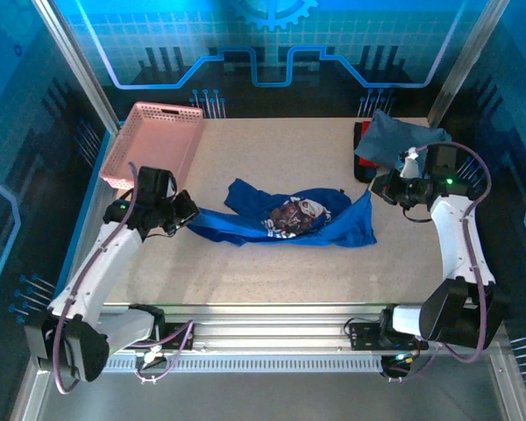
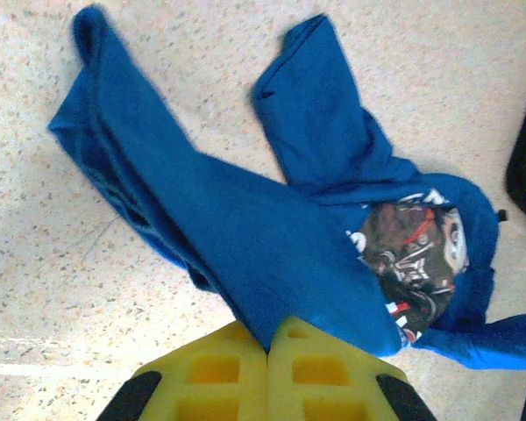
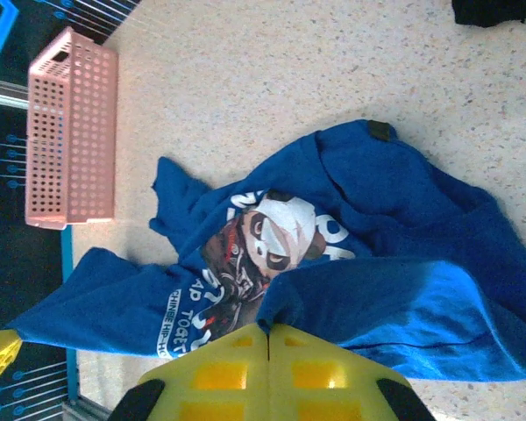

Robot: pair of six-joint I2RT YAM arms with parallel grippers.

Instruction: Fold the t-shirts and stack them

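At mid-left of the top view the left gripper (image 1: 187, 213) is clamped on the blue shirt's (image 1: 285, 217) left end. At mid-right the right gripper (image 1: 379, 188) pinches its right corner. The shirt lies crumpled at centre. Beyond, the grey shirt (image 1: 403, 139) lies upper right and the basket (image 1: 153, 140) upper left.

The print (image 3: 263, 246) on the blue shirt (image 3: 403, 289) is partly folded under the cloth, and its white letters are hard to read. In the right wrist view this shirt is cut off by the right edge, and a dark thing (image 3: 495, 10) by the top edge. From above, the grey shirt (image 1: 394, 140) covers most of a black and red thing (image 1: 363, 167); what it is, I cannot tell.
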